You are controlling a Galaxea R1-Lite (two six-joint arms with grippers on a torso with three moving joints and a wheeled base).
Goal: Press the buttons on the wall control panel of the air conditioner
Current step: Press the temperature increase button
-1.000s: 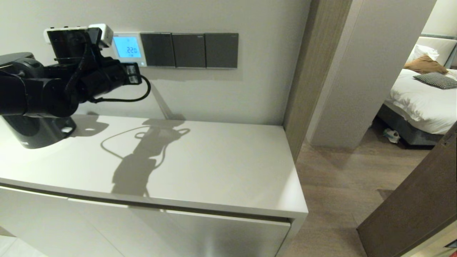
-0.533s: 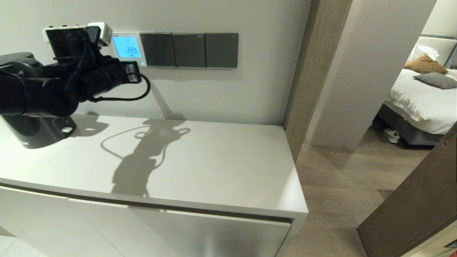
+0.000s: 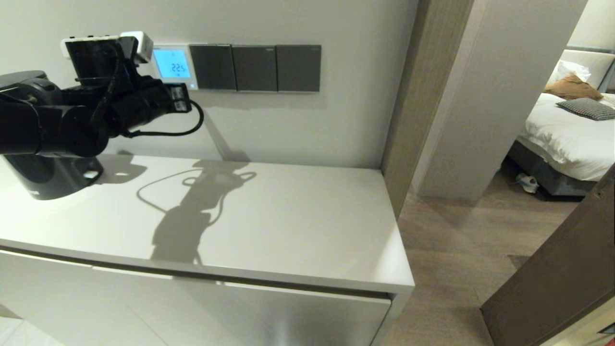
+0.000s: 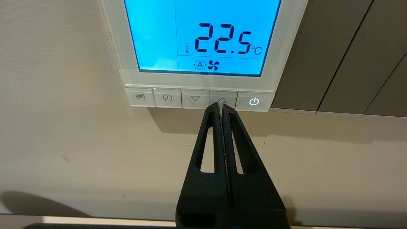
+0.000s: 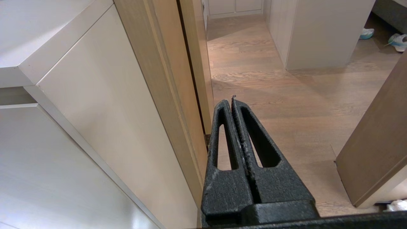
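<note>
The white air conditioner control panel [image 3: 174, 65] is on the wall, left of three dark switch plates. Its blue screen [image 4: 203, 35] reads 22.5 °C. Below the screen runs a row of several buttons: menu, clock, down arrow [image 4: 195, 98], up arrow [image 4: 222, 98] and a lit power button [image 4: 254, 101]. My left gripper [image 4: 221, 106] is shut and empty, and its tips touch the lower edge of the up arrow button. In the head view it [image 3: 187, 93] is at the panel's lower edge. My right gripper [image 5: 231, 101] is shut and empty, low beside the cabinet.
A white cabinet top [image 3: 288, 226] lies below the panel. A black round object [image 3: 53, 178] stands on it at the left under my arm. Dark switch plates [image 3: 254, 67] adjoin the panel. A wooden door frame [image 3: 413, 96] and an open doorway are at the right.
The screen reading has gone from 22.0 to 22.5. My left arm dipped slightly left and came back, staying at the panel's button row.
</note>
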